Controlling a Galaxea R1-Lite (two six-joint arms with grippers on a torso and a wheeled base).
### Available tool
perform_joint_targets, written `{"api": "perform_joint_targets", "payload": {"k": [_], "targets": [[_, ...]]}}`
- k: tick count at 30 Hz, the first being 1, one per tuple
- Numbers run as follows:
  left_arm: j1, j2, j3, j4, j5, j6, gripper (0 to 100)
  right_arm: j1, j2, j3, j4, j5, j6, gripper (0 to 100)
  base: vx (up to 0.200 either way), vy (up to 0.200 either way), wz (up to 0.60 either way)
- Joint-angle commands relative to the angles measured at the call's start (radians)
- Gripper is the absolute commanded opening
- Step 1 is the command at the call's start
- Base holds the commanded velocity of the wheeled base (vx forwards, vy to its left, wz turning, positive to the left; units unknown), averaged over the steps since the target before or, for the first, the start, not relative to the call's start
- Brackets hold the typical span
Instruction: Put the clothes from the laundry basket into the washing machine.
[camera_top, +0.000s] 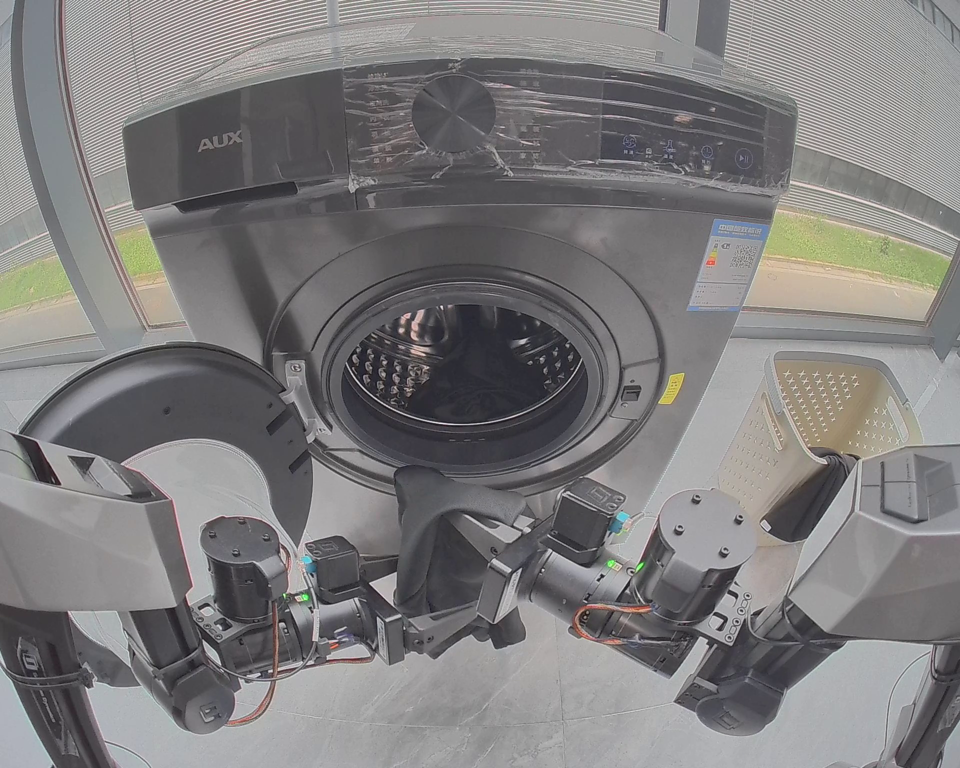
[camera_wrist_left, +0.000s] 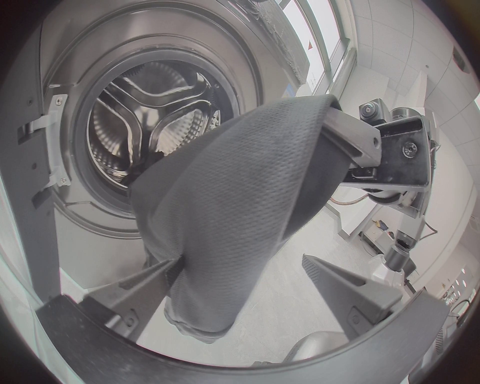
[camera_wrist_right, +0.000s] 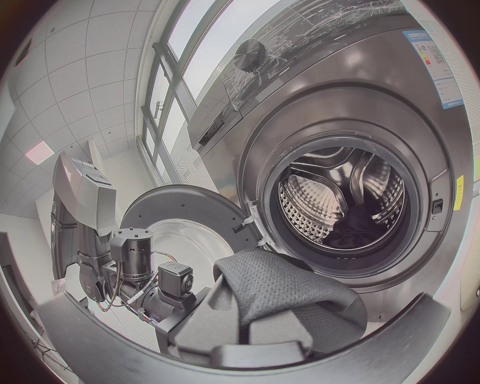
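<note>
Hanging at 6 o'clock below washing machine (camera_top: 450, 230) opening, dark garment (camera_top: 430, 540) sits pinched in right gripper (camera_wrist_right: 245, 325), draped over its fingers. Left gripper (camera_wrist_left: 240, 260) spread open, one finger touching garment's lower part, other apart. Door (camera_top: 150, 420) stands open at 8 o'clock. Laundry basket (camera_top: 830, 420) at 4 o'clock, dark clothing (camera_top: 815, 495) over its rim. More dark fabric (camera_top: 470, 375) inside drum.

brand lettering (camera_top: 219, 141) on washing machine (camera_top: 450, 240), blue label (camera_top: 728, 265)
</note>
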Motion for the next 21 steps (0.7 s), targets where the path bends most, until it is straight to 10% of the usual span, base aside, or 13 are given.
{"api": "perform_joint_targets", "payload": {"k": [1, 10, 11, 21], "targets": [[-0.017, 0.007, -0.024, -0.004, -0.042, 0.002, 100, 0.007, -0.002, 0.009, -0.006, 0.000, 0.000, 0, 0.000, 0.000, 0.00], [-0.008, 0.113, -0.119, -0.006, 0.004, 0.005, 100, 0.024, -0.003, 0.011, -0.009, -0.008, 0.001, 0, 0.000, 0.000, 0.00], [-0.006, 0.111, -0.117, -0.006, 0.004, 0.005, 0, 0.023, -0.003, 0.012, -0.009, -0.010, 0.001, 0, 0.000, 0.000, 0.00], [0.067, 0.021, -0.119, -0.006, 0.022, 0.001, 0, 0.007, 0.000, 0.041, -0.008, -0.036, 0.001, 0, 0.000, 0.000, 0.00]]}}
